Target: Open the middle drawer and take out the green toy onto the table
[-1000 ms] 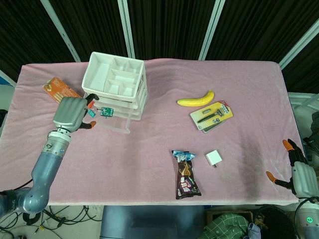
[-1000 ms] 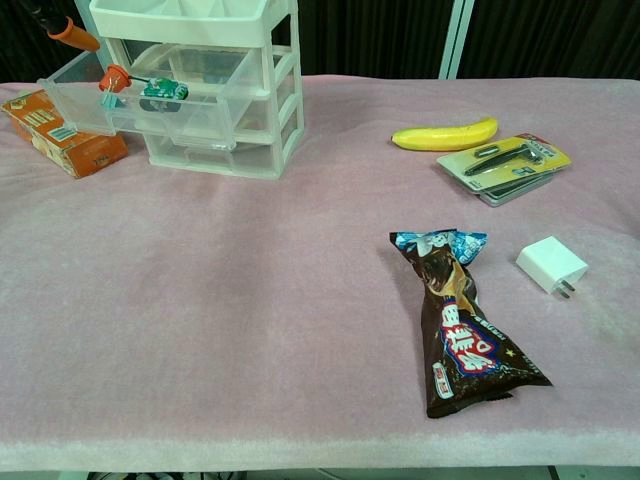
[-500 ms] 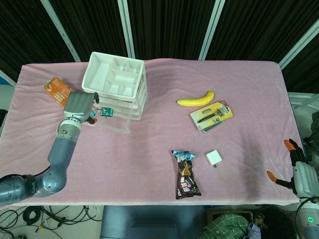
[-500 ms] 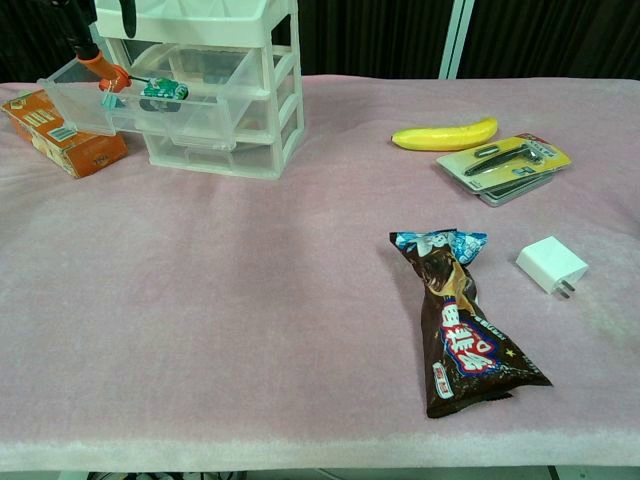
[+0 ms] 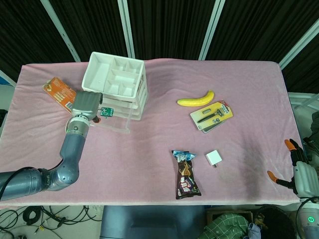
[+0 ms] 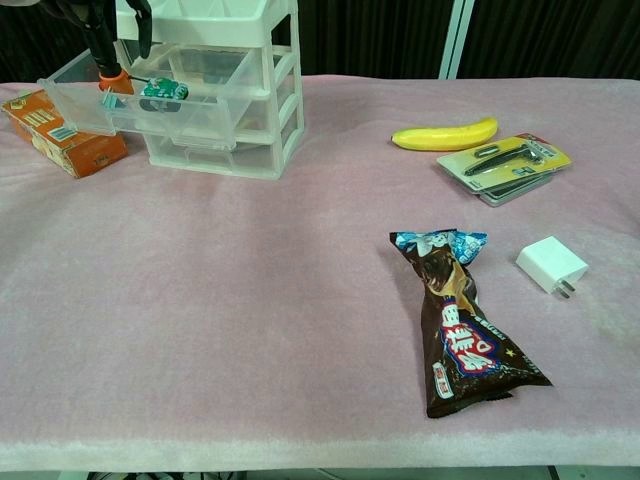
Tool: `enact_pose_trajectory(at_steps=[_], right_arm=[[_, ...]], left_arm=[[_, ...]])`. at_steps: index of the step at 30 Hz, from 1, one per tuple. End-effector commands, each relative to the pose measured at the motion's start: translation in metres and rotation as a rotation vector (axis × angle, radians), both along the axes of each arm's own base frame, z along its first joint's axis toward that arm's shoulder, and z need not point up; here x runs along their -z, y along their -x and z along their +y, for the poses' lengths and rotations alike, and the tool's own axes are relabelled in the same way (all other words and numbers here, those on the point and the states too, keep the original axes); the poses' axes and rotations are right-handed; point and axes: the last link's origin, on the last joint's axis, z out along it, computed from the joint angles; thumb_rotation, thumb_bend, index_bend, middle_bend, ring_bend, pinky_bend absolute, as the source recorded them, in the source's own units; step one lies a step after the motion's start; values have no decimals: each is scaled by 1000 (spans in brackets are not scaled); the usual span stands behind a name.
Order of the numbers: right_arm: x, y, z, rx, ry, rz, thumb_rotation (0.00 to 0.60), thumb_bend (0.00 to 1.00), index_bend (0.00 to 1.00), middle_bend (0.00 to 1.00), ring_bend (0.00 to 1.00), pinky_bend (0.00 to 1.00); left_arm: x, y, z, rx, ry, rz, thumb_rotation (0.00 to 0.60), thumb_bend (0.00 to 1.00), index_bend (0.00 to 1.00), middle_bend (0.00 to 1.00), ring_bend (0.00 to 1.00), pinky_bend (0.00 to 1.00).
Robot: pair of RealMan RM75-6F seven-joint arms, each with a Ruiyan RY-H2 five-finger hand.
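At table's near right edge, right hand point(image 5: 300, 175) sits off the cloth, fingers spread, holding nothing. Pink cloth point(image 5: 164, 164) covers the table; dark curtains behind. Farther left, left hand point(image 5: 87, 104) reaches into the pulled-out middle drawer point(image 6: 90, 100), fingers pointing down beside the green toy point(image 6: 163, 91); grip cannot be made out.

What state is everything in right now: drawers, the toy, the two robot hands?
Middle drawer: pulled open.
Other drawers: shut.
Green toy: lying in the open drawer, not yet out.
Left robot hand: over the open drawer, fingers reaching in beside the toy; grip unclear.
Right robot hand: off the table edge, fingers apart, holding nothing.
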Motion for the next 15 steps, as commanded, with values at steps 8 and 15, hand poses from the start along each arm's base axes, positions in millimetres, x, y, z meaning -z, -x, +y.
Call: enact_pose_trajectory(at_steps=[8,15], right_arm=[[-1,1,0,3,3,-5,600,119,36,0,0,137],[-1,1,0,7,5,-13,600,119,36,0,0,136]], left_arm=[[20,-1,0,10,19,1,600,135,426,1000,1000,1000],[26,2,0,24,19,38,600,170,358,1000,1000,1000]])
